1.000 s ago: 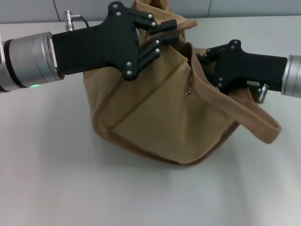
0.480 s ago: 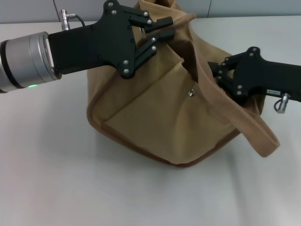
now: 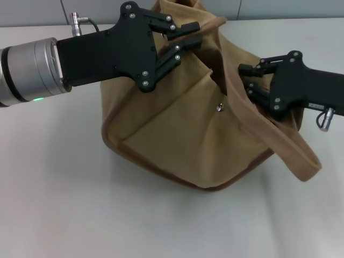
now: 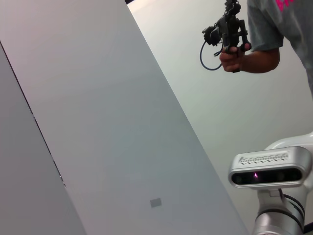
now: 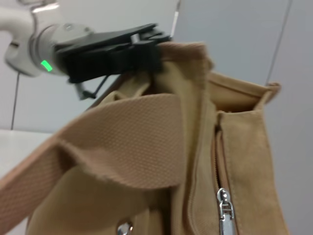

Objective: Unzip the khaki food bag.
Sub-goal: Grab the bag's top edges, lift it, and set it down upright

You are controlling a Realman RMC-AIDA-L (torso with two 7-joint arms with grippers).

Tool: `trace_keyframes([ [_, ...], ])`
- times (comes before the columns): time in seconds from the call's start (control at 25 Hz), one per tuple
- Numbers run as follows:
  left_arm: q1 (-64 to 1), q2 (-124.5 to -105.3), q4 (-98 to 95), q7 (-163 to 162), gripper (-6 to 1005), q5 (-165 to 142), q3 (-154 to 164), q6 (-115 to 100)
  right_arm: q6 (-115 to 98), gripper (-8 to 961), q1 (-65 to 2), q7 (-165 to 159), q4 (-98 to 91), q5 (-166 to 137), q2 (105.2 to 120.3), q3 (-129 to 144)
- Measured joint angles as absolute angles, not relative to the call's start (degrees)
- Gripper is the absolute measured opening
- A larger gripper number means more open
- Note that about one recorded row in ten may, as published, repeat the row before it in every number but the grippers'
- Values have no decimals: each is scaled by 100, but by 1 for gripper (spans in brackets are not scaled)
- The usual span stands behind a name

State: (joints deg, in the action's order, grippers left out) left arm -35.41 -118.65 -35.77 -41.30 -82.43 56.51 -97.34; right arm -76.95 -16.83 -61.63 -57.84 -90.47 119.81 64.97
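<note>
The white table (image 3: 64, 209) carries the khaki food bag (image 3: 183, 134), which sits slumped near the middle of the head view, its front pocket facing the camera with a silver snap (image 3: 219, 107) on it. The left arm reaches in from the left, and the left gripper (image 3: 189, 35) is at the bag's upper edge, its fingers pressed together on a fold of the tan canvas there; the right wrist view shows the same black fingers (image 5: 142, 49) clamped on the top rim. The right gripper (image 3: 248, 79) comes in from the right at the bag's upper right side, just behind the wide strap handle (image 3: 269, 134) that droops across the front; its fingers are nearly shut with nothing plainly between them, though the strap hides part of them. In the right wrist view the top zipper (image 5: 215, 161) runs down the canvas with its metal pull (image 5: 224, 208) hanging at the lower end, apart from either gripper.
</note>
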Motion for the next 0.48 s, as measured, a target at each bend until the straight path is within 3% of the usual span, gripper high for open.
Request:
trace_keyframes([
  [0.12, -3543, -11865, -3583, -4130, 84, -8243, 5651, -9733, -7678, 210, -1717, -6043, -5755, -9031, 11985, 6596],
  [0.48, -3548, -11865, -3573, -4089, 84, -8243, 5651, -9729, -7656, 372, -1791, -5643, -5588, -8644, 11989, 6628],
])
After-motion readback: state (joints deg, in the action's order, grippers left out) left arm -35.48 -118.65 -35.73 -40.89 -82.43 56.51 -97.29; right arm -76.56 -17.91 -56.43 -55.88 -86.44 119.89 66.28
